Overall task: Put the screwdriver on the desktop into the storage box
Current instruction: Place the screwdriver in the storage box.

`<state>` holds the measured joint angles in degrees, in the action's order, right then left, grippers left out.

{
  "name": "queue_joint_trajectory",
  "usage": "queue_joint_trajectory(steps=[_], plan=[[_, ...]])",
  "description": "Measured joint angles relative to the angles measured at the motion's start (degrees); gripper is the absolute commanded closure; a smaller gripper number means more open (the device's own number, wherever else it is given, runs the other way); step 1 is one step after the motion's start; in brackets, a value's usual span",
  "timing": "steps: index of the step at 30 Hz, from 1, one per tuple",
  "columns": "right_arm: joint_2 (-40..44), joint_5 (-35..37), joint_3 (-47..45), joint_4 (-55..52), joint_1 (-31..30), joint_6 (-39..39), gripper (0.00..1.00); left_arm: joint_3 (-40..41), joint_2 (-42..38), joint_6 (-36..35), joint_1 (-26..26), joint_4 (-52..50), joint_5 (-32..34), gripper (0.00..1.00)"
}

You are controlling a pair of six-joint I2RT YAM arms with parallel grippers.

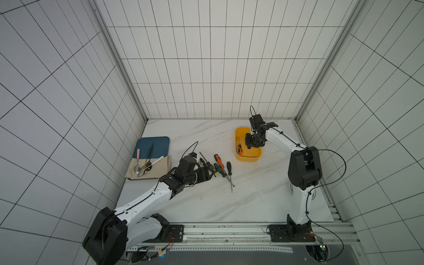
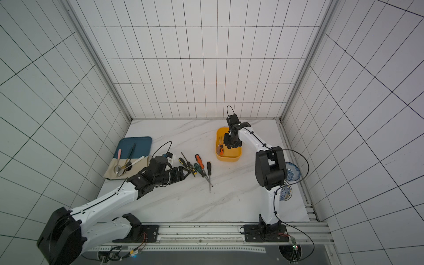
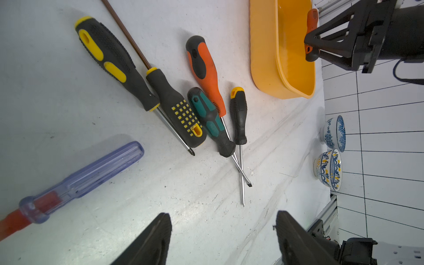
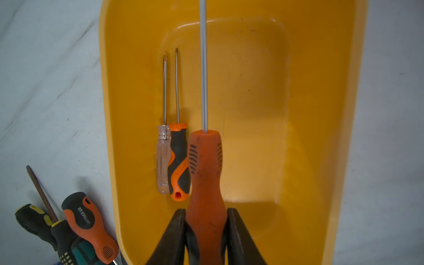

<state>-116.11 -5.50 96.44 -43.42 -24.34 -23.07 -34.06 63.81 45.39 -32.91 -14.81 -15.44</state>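
Along the near edge an aluminium rail (image 1: 229, 230) carries both arm bases. At the far left of the desktop (image 1: 206, 204), a dark-blue tray (image 1: 158, 143) and a beige cloth (image 1: 161, 169) hold several spoons (image 1: 140, 168). To their right the left gripper (image 3: 221, 213) hovers over bare marble, jaws spread wide with nothing between them.

The left wrist view shows a blue clear-handled screwdriver (image 3: 91, 174) lying just beside it. Beyond that is a huddle of five:
- a black-and-yellow screwdriver (image 3: 110, 59)
- a yellow-checked screwdriver (image 3: 176, 107)
- a large orange-and-black screwdriver (image 3: 204, 68)
- a green-and-black screwdriver (image 3: 208, 117)
- a slim black screwdriver (image 3: 238, 114)

Two of their shafts cross.

Farther right and farther back sits the yellow storage box (image 1: 249, 157). A clear-handled screwdriver (image 4: 163, 160) and a short orange-grip screwdriver (image 4: 179, 165) lie side by side on its floor. Over its inside the right gripper (image 4: 206, 211) pinches an orange-handled screwdriver (image 4: 205, 165) by the handle, its bare shaft reaching out past the fingertips. Two blue-patterned bowls (image 2: 292, 172) stand at the right edge.
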Motion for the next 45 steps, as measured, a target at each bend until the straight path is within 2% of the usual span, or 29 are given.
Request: queue_joint_trajectory(steps=[9, 27, 36, 45], plan=[[-4.98, -1.42, 0.85, -0.26, 0.0, 0.35, 0.79, 0.0, 0.0, 0.0, 0.0, -0.52, 0.17, 0.24], [-9.33, -2.16, 6.08, -0.61, 0.0, 0.33, 0.77, 0.0, 0.0, 0.02, 0.0, -0.52, 0.24, 0.24], [-11.19, -2.14, 7.17, -0.81, 0.0, 0.33, 0.72, 0.0, 0.0, 0.02, 0.0, -0.52, 0.42, 0.24], [-11.54, -2.21, 8.26, -1.73, 0.0, 0.15, 0.62, 0.0, -0.11, 0.02, 0.0, -0.52, 0.46, 0.24]])
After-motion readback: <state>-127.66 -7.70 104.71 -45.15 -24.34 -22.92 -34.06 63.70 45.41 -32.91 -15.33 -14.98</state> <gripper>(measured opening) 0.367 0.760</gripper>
